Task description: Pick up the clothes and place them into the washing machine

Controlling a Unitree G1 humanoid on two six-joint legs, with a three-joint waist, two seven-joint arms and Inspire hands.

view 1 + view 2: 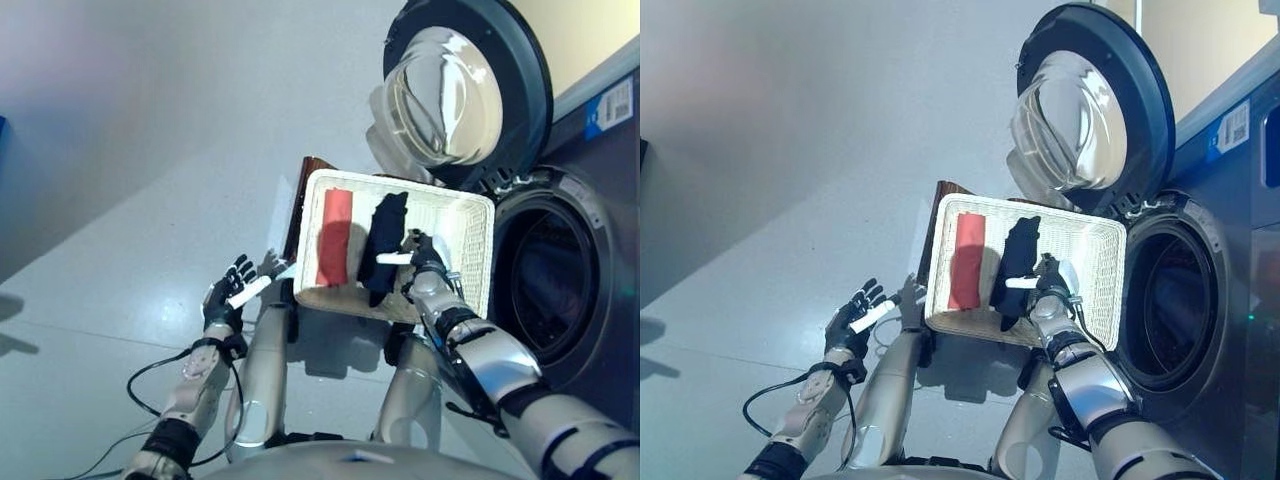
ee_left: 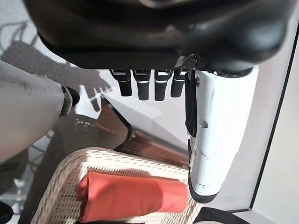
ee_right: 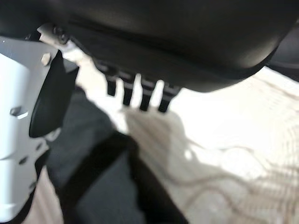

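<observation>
A white wicker basket (image 1: 462, 232) stands in front of me, holding a folded red cloth (image 1: 335, 238) and a crumpled black cloth (image 1: 384, 236) side by side. My right hand (image 1: 427, 262) is over the basket, open, with its white-covered thumb reaching across the black cloth (image 3: 93, 186); whether it touches the cloth I cannot tell. To the left of the basket, my left hand (image 1: 228, 292) hangs open and holds nothing. Past the left hand's fingers (image 2: 145, 84) the red cloth (image 2: 133, 196) shows in the basket. The washing machine's drum (image 1: 548, 285) gapes at the right.
The washer's round door (image 1: 460, 90) is swung wide open above the basket's far side. A brown board or stand (image 1: 298, 205) sticks out under the basket's left edge. Grey floor spreads to the left.
</observation>
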